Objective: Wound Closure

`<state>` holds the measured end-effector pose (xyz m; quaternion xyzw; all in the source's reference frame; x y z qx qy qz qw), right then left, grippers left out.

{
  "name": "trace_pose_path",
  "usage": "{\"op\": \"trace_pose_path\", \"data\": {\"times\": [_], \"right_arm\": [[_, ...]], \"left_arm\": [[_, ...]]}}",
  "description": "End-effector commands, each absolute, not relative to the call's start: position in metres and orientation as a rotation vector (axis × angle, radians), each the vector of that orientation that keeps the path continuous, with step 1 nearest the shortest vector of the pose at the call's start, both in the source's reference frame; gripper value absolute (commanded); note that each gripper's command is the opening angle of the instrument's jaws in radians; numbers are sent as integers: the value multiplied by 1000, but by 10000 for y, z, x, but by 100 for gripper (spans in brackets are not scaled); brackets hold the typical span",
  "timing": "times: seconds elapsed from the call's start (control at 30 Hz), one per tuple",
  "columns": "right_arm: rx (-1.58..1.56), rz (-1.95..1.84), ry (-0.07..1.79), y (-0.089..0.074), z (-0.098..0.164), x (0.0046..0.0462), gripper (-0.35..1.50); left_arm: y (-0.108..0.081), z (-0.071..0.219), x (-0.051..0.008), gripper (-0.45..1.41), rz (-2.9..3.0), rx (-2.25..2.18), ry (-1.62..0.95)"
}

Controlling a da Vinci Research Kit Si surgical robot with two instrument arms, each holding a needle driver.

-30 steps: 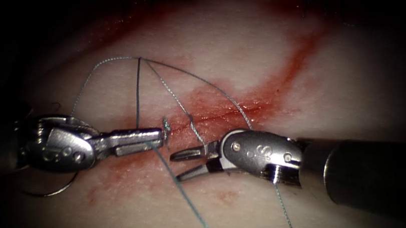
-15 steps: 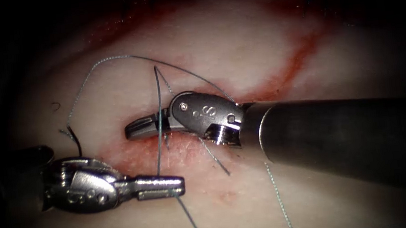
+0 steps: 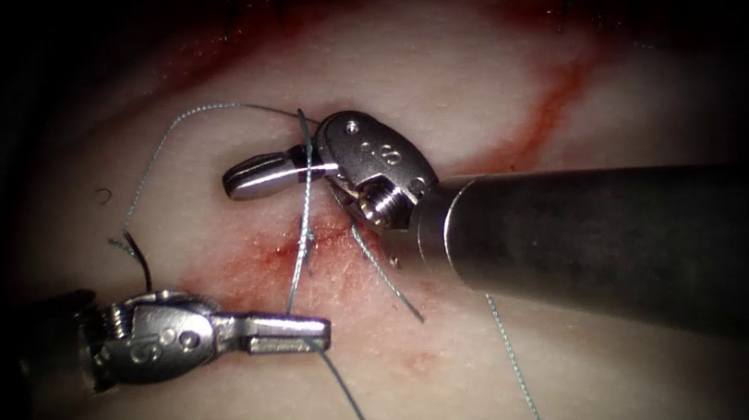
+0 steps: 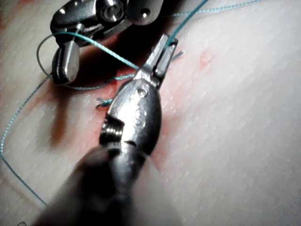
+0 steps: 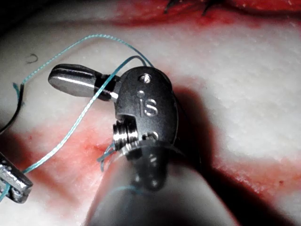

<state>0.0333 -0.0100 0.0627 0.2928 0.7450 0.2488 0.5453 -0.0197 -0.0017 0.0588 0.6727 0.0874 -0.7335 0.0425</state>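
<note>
Endoscope view: the left gripper (image 3: 308, 330) lies below the cut (image 3: 304, 242), its jaws pressed together on the thread (image 3: 301, 245) at their tip. From that grasp the thread runs up across the cut to the right gripper (image 3: 250, 177), which sits above the cut with its jaws closed; the thread crosses those jaws close to the wrist, and whether they pinch it or it merely lies over them cannot be told. Another strand arcs out from the right gripper, away from the cut and round toward the left tool. Two strands trail down, one from the left gripper's tip, the other from under the right tool's shaft. A short cut end (image 3: 388, 278) lies just beside the cut, under the right tool's shaft. Red fluid (image 3: 242, 270) stains the tissue (image 3: 434, 74) around the cut. The needle cannot be made out with certainty

Left wrist view: the left gripper (image 4: 165, 52) is closed on the thread (image 4: 188, 19), which leaves its tip taut. The right gripper (image 4: 66, 66) is near it, with a thread loop around its jaws

Right wrist view: the right gripper (image 5: 73, 80) has its jaws together and the thread (image 5: 80, 120) passes across them, running down over the stained cut to the left gripper (image 5: 16, 187)
</note>
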Motion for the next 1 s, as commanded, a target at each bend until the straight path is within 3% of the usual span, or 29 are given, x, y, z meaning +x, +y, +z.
{"op": "trace_pose_path", "data": {"times": [0.03, 0.67, 1.0], "right_arm": [[688, 637, 1776, -100, 630, 338, -35], [719, 678, 1746, -116, 618, 289, -35], [741, 452, 1712, -131, 609, 277, -35]], "left_arm": [[-20, 598, -201, -45, -2247, 2056, 262], [14, 650, -191, -45, -2275, 2058, 213], [29, 662, -191, -45, -2279, 2058, 209]]}}
